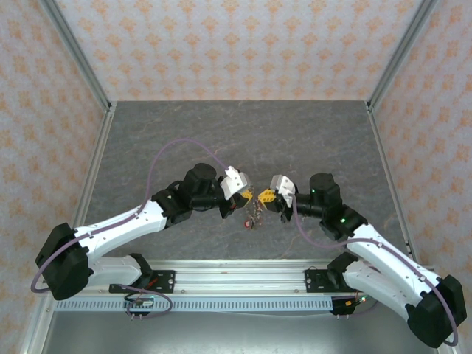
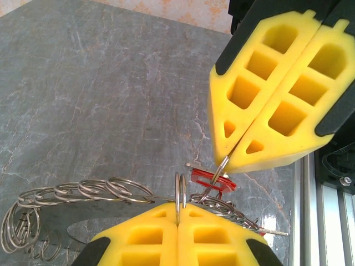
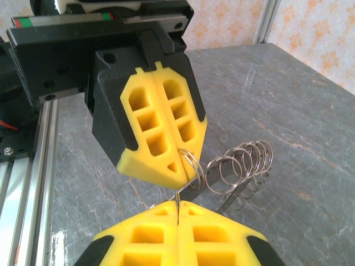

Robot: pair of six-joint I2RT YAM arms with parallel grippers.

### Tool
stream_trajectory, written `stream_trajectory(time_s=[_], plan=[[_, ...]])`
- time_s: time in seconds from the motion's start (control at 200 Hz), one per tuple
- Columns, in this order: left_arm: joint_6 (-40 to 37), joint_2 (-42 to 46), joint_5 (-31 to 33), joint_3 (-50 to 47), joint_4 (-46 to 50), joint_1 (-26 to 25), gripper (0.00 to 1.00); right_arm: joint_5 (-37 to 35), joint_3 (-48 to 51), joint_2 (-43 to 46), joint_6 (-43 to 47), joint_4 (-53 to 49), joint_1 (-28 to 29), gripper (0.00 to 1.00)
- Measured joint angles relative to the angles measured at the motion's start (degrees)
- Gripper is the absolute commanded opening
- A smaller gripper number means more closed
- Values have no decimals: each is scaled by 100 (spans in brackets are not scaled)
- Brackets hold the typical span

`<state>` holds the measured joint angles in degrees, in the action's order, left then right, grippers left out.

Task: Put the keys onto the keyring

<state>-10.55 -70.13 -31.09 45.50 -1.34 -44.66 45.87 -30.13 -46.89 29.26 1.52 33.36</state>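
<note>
Both end effectors are fully shut, tips almost nose to nose over the middle of the surface [image 1: 221, 133].

Left end effector [image 2: 178, 215]: pinching one upright wire turn of the keyring [image 2: 83, 191]. The rest of it, a chain of overlapping wire loops, trails off sideways. I can't tell whether the far end rests on the surface.

Right end effector [image 2: 228, 160]: clamped on a thin wire loop [image 2: 219, 169] right by the red-tagged key [image 2: 202, 177]. I can't tell whether that loop is the key's own or another turn of the keyring.

Risks, my read:
- Both grips are thin wire held at the very tip. Any twist and the wire rolls out, and the key drops into the loop pile.
- Pulling apart with both clamped would bend or stretch the keyring, not thread anything.
- Loose turns crowd the key, so it's easy to snag the wrong one.
- The tips are very near each other. A small misalignment and the yellow pads collide.

Geometry: the key sits between the two tips, just below the right one and just beside the turn the left one holds.
</note>
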Motion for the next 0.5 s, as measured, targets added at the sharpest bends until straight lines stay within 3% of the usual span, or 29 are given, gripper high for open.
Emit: stream_trajectory(time_s=[0.5], plan=[[0,-55,15,66,28,-26,0,136,-2,-63,-9,389,90,0]])
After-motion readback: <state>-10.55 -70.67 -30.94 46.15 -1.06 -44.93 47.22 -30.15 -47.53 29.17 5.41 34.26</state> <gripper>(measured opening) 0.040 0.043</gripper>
